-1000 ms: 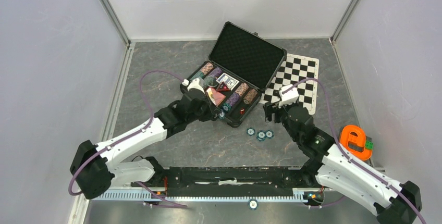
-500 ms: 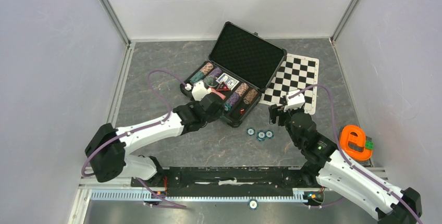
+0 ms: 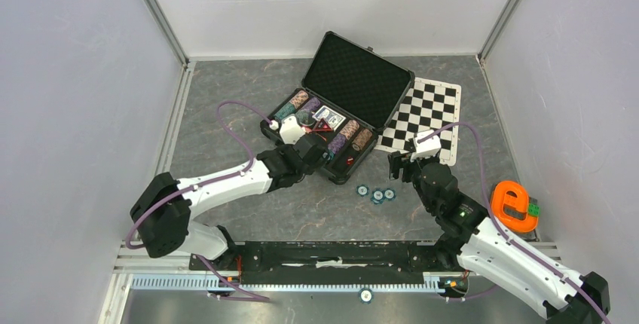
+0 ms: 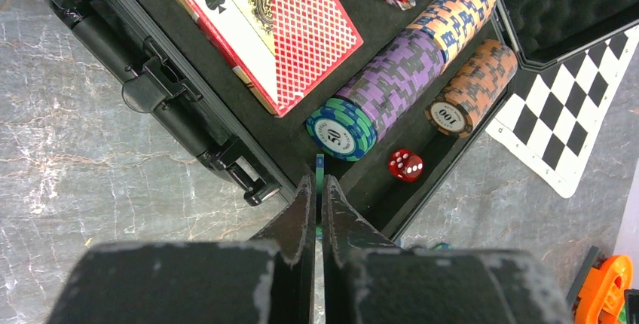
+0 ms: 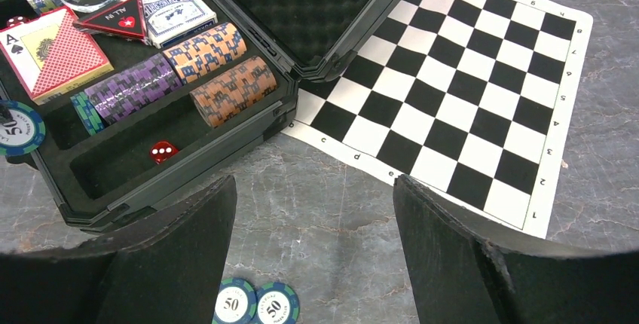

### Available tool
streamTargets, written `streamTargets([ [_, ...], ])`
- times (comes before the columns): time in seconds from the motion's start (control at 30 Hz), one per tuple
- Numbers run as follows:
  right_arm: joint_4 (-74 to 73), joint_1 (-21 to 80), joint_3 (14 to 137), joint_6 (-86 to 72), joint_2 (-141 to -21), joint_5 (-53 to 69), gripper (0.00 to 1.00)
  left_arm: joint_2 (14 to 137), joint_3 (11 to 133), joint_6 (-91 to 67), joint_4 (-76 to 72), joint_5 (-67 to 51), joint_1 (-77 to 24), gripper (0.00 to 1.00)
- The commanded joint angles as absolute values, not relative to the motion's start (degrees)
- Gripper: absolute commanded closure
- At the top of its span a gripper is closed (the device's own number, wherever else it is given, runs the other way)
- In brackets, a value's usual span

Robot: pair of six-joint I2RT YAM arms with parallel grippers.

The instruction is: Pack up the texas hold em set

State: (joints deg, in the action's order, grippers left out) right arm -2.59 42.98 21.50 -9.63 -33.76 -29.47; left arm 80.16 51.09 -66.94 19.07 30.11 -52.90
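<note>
Teal chip on edge in left tool | right tool wide | case lies diagonal, lid open

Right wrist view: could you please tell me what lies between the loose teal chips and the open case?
Only bare table lies between the loose teal chips and the case, as the right wrist view shows; the top view agrees.

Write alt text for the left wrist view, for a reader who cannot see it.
The left pincer is shut on a teal chip held edge-on at the rim of the open black case. Inside lie a red card deck, a purple chip row, a brown chip row and a red die; a chequered mat shows at right.
</note>
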Motion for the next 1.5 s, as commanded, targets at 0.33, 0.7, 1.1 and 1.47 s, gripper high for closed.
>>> streamTargets([
  [0.33, -0.4, 43.1, 21.3, -9.5, -33.9, -28.5, 0.19, 87.5, 56.6, -74.3, 16.9, 34.7, -53.2, 0.98],
  [0.7, -0.4, 43.0, 21.5, -9.7, -35.4, -27.5, 0.19, 88.5, 58.3, -75.3, 19.4, 35.3, -53.2, 0.81],
  [1.1, -0.4, 43.1, 21.9, -9.5, -36.1, -26.7, 0.19, 85.8, 57.9, -73.2, 20.9, 35.3, -53.2, 0.73],
  [1.47, -0.9, 43.1, 23.1, -9.4, -37.0, -24.0, 0.19, 80.2, 55.7, -56.6, 12.9, 30.7, -53.3, 0.41],
])
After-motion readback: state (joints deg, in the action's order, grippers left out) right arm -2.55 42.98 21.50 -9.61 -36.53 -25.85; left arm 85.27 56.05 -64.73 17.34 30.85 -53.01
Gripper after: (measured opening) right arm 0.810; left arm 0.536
